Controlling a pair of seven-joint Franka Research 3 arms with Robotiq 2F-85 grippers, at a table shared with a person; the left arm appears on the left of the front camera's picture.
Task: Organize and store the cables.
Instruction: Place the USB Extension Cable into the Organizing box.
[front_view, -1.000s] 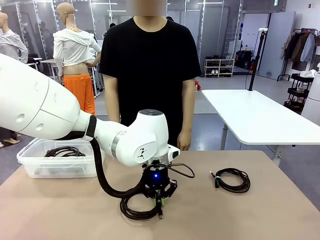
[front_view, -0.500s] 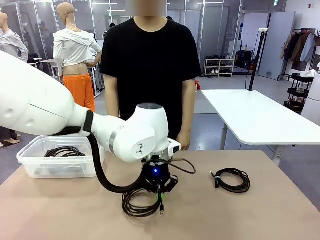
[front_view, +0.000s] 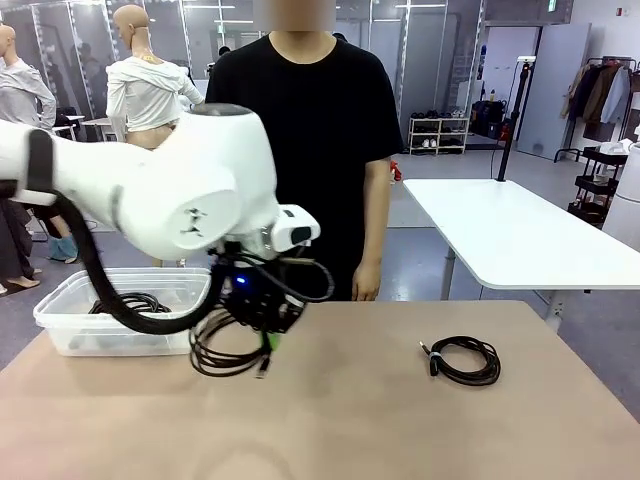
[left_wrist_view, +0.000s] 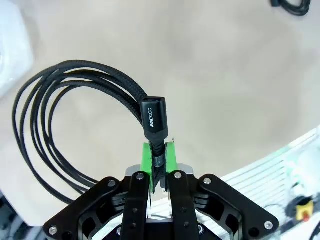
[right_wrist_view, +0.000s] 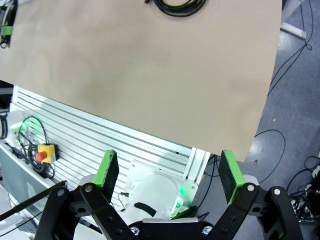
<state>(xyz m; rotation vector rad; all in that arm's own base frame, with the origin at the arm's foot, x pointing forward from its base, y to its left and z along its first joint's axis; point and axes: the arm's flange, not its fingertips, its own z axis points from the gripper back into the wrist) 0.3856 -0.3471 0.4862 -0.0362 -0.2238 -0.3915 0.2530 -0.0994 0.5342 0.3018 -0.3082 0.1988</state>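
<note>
1. Front: my left gripper (front_view: 267, 342) holds a coiled cable (front_view: 222, 352) off the table (front_view: 400, 420), beside the clear bin (front_view: 60, 325), which has one coil (front_view: 130, 302) inside and is the likely drop-off. A third coil (front_view: 465, 360) lies far right.
2. Left wrist: pads (left_wrist_view: 171, 152) are pinched shut just below the plug (left_wrist_view: 154, 117), so the loops hang together.
3. Right wrist: my right gripper (right_wrist_view: 169, 165) is spread wide, empty, off the table edge.
</note>
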